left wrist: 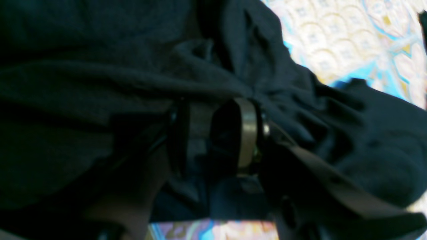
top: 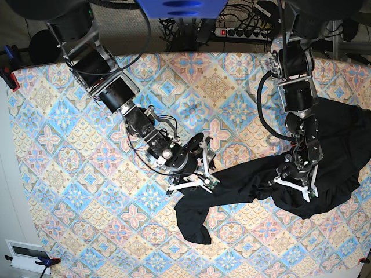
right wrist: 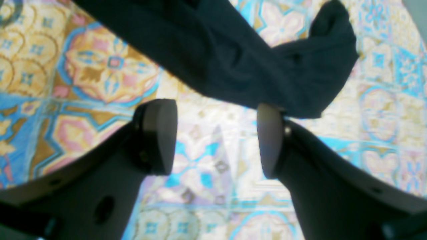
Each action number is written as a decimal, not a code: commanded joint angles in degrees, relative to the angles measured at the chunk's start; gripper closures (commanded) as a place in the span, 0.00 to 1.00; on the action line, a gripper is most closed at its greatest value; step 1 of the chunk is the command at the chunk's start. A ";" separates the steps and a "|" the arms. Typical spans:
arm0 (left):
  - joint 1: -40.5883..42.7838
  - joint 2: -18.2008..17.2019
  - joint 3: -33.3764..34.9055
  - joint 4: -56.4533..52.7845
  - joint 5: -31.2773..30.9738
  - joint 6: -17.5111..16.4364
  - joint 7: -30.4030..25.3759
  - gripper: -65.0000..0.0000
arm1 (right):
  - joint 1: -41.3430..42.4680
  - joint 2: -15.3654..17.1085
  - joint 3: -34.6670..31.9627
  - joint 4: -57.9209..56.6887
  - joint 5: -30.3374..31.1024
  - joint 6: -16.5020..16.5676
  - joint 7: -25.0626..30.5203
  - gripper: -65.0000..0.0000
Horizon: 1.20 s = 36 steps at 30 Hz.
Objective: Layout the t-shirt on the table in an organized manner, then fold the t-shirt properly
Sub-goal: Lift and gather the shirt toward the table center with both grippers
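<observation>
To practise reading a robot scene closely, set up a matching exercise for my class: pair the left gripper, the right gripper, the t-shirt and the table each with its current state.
Column 1
1. left gripper
2. right gripper
3. t-shirt
4. table

Column 2
A. black, lying crumpled with one sleeve stretched out
B. fingers open, nothing between them
C. covered in pastel floral tiles
D. fingers part open above bunched black fabric

Pairs: 1-D, 2-B, 3-A, 4-C

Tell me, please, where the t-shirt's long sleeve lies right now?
In the base view the t-shirt lies at the table's right side, its sleeve stretching left to end just below the open right hand.
</observation>
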 commanded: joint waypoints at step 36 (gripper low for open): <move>-4.56 0.96 10.57 -13.90 -0.72 -2.18 -8.17 0.80 | 1.76 -0.61 0.32 0.87 0.22 -0.41 1.67 0.45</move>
